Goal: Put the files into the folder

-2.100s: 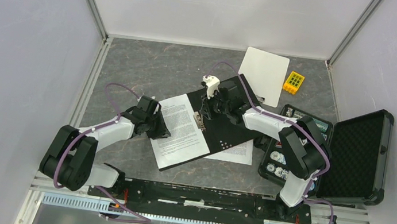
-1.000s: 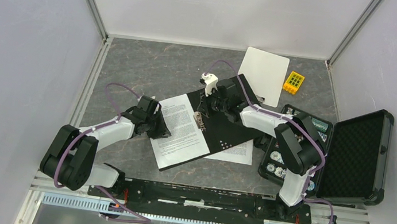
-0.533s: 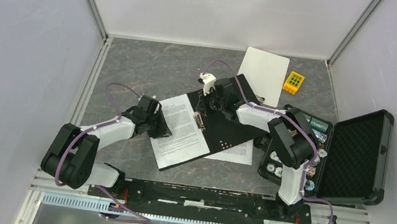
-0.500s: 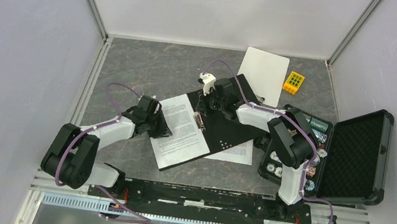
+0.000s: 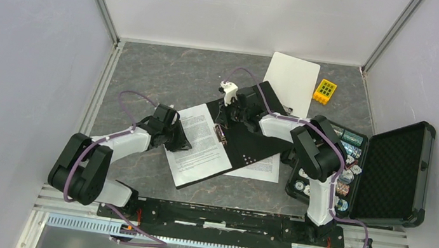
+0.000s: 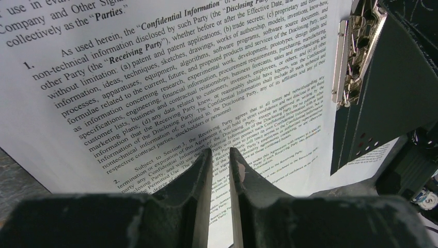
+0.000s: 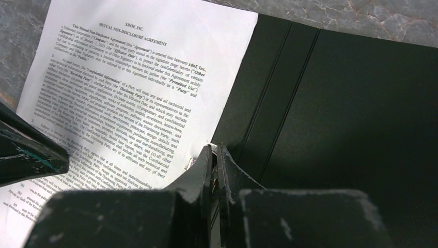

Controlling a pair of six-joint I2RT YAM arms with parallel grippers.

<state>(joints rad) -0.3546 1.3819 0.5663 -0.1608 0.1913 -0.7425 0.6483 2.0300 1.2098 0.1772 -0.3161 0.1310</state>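
Top external view: one printed sheet [image 5: 201, 146] lies on the left leaf of the open folder [image 5: 260, 139] at mid-table, its right edge just beside the metal clip [image 5: 222, 131] along the spine. A second sheet [image 5: 265, 168] pokes out from beneath the folder's near right corner and is not yet inside.

The right gripper [image 7: 214, 149], reaching in from the right, sits at the clip's far end with jaws closed, apparently nipping the clip's lever. Such a hold would likely lift the clamp so paper can slide under. The left gripper [image 6: 219, 151] sits over the sheet's near left part, jaws a slit apart with print showing through the gap. Whether it pinches the paper or merely pins it down cannot be told. Either way, its place suits nudging the thin page rightward into the clip.

Judged from this, the job is partway done, with one file being seated and one left to fetch. Beyond the folder, a white clipboard [image 5: 291, 82] and a yellow block [image 5: 325, 90] lie at the back right of the table [image 5: 165, 78]. An open black case [image 5: 396, 173] sits at the right.
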